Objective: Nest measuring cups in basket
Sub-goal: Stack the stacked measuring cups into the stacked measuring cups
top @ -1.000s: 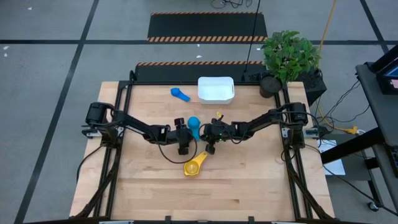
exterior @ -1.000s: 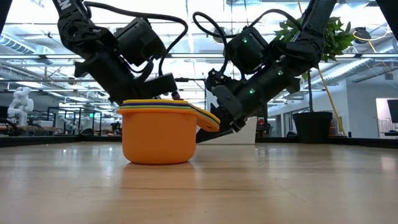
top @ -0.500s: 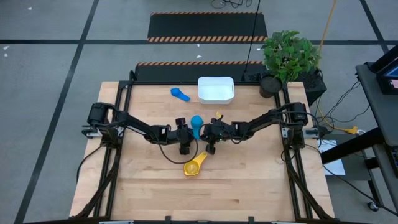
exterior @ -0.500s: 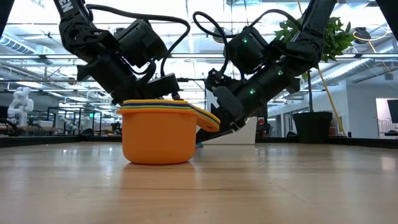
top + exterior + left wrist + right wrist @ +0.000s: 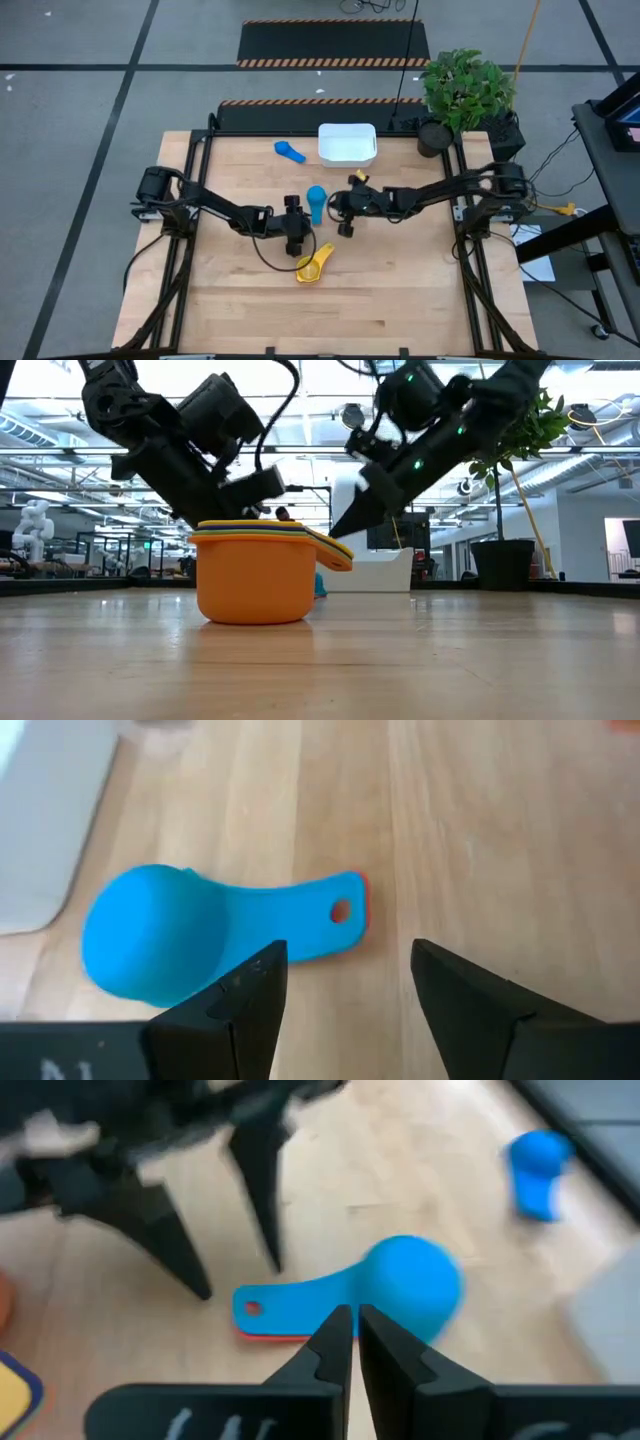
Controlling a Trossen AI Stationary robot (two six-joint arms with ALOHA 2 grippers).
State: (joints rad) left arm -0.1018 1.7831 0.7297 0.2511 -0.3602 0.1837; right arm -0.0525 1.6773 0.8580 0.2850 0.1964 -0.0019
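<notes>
A nested stack of measuring cups, orange outside with yellow and green rims, stands on the table near the middle. A light blue cup lies mouth down on the wood, and a red edge shows at its handle end. A dark blue cup lies next to the white basket at the far side. My left gripper is open and points down at the light blue cup's handle without touching it. My right gripper is shut on nothing, in the air above the light blue cup.
A potted plant stands on the table's far right corner. Bare wood lies along the near half of the table. Both arms reach in low over the middle, their grippers close together behind the stack.
My right gripper has risen from beside the stack's handle and rolled, staying shut. The stack has not moved.
</notes>
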